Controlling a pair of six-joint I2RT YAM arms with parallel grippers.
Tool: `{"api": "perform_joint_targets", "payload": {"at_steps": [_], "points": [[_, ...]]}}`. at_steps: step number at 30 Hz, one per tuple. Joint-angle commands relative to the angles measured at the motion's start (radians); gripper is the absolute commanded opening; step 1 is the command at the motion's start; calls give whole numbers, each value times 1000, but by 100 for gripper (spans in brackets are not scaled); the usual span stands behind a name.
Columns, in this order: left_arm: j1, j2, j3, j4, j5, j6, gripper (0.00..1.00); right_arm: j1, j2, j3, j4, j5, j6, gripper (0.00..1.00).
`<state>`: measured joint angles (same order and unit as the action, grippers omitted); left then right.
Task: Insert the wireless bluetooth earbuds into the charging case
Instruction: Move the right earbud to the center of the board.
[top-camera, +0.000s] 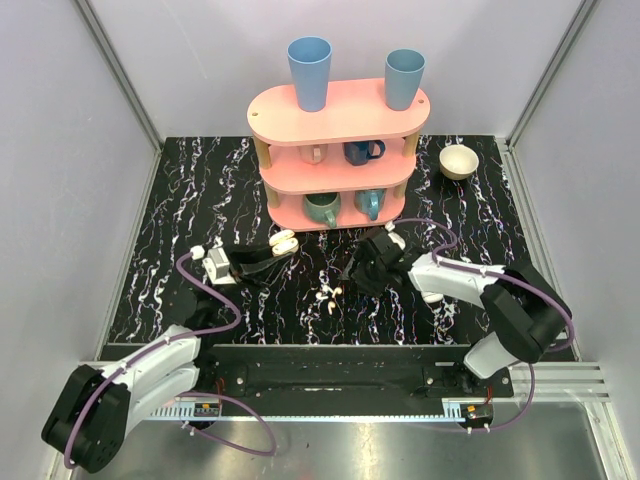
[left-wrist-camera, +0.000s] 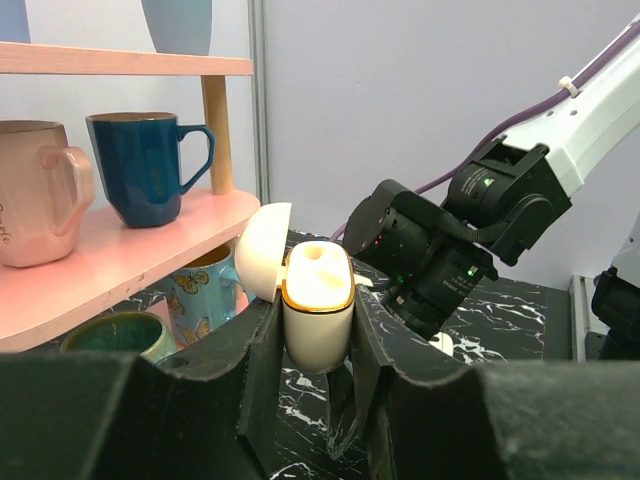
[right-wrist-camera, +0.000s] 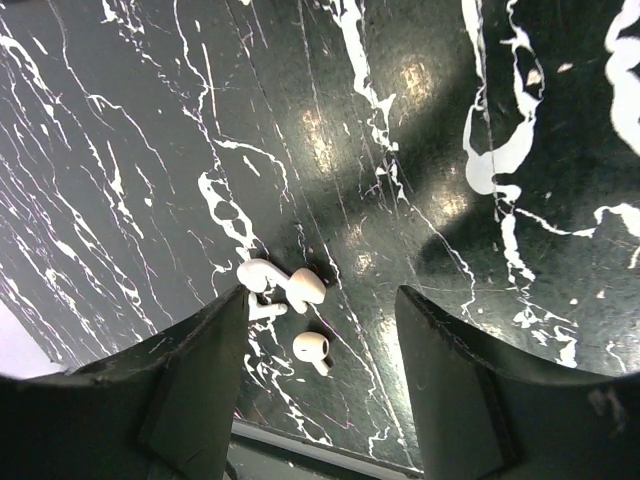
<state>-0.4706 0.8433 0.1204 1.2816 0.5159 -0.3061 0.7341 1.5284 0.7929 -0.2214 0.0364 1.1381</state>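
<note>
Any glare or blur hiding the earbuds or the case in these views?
Right wrist: bright glare patches on the table, clear of the sharp earbuds. Left wrist: open case sharp, fingers dark. Top: earbuds tiny, light even.

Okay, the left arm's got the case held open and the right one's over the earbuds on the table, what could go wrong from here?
1. The earbuds lie close together, off-centre toward one of the right gripper's fingers, so a closing grip might pinch both or flick one away.
2. The charging case is held only by its sides in the left gripper, and its socket looks small; a slightly misaligned earbud could miss and drop.
</note>
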Motion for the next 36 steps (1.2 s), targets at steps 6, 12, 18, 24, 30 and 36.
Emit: {"api": "perform_joint_targets", "payload": {"at_steps": [6,12,18,24,30,36], "points": [[6,-15,2,329,-17,-14,0,31,91,92,42,42,132,65],[6,-24,1,315,-19,-11,0,44,116,92,60,25,164,59],[6,-21,2,314,-20,-8,0,65,99,69,57,34,200,54],[6,-13,4,312,-20,-8,0,76,105,69,28,45,236,53],[6,-16,1,311,-20,-7,0,80,104,54,16,56,252,52],[6,-12,2,309,-19,-7,0,97,101,40,-6,69,246,50]]}}
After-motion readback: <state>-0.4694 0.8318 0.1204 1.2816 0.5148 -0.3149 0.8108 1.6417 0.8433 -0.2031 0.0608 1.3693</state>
